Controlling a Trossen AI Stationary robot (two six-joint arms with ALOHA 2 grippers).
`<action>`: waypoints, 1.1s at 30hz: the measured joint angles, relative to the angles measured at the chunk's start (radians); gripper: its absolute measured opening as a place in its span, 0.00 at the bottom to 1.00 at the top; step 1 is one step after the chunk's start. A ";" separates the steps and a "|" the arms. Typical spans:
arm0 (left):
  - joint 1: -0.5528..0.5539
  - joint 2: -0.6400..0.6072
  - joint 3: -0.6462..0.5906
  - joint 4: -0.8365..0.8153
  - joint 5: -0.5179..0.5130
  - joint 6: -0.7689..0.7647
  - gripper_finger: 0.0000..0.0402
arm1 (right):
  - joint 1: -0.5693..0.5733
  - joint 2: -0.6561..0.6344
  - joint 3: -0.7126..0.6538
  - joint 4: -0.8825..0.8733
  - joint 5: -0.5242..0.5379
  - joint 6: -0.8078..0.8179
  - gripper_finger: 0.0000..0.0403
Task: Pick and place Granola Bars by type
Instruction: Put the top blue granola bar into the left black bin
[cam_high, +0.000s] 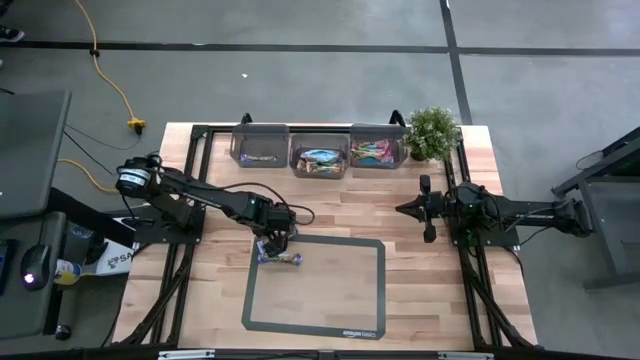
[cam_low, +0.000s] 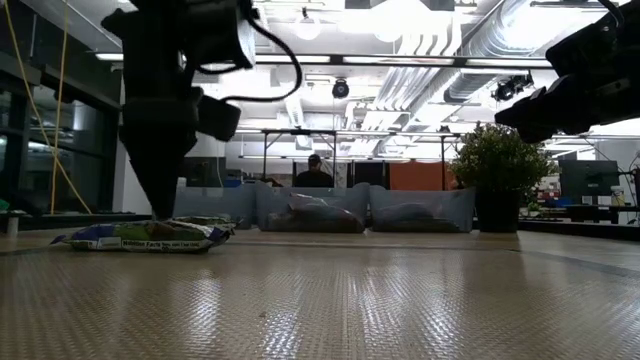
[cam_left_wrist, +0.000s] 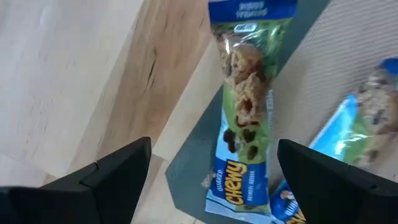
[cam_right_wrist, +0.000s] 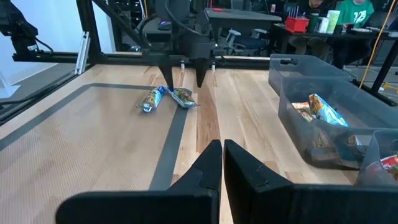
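Left claw (cam_high: 277, 243) hangs wide open, empty, over a granola bar (cam_left_wrist: 244, 118) on the mat's (cam_high: 372, 285) edge; right claw (cam_high: 426, 209) shut, empty, beside the mat

The counter (cam_high: 330, 215) is pale butcher-block wood in light and honey strips; the mat (cam_high: 315, 285) on it is light grey with a woven weave and a dark grey border; the nearest granola bar (cam_left_wrist: 244, 118) wears a green wrapper with blue ends and yellow-white "Chewy" lettering; its neighbour (cam_left_wrist: 364, 124) is bright blue; the left claw (cam_left_wrist: 211, 177) is black; the bins (cam_high: 318, 148) are clear smoky grey; the plant (cam_high: 432, 130) is green.
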 joint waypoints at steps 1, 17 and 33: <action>0.000 0.011 0.000 0.000 0.000 0.005 0.86 | 0.000 0.001 0.000 0.001 0.000 0.000 0.00; 0.000 0.126 0.003 0.058 0.059 0.013 0.86 | 0.000 0.000 0.000 0.001 0.000 0.000 0.00; 0.001 0.130 0.000 0.062 0.063 0.012 0.69 | 0.000 0.001 0.000 0.001 0.000 0.000 0.00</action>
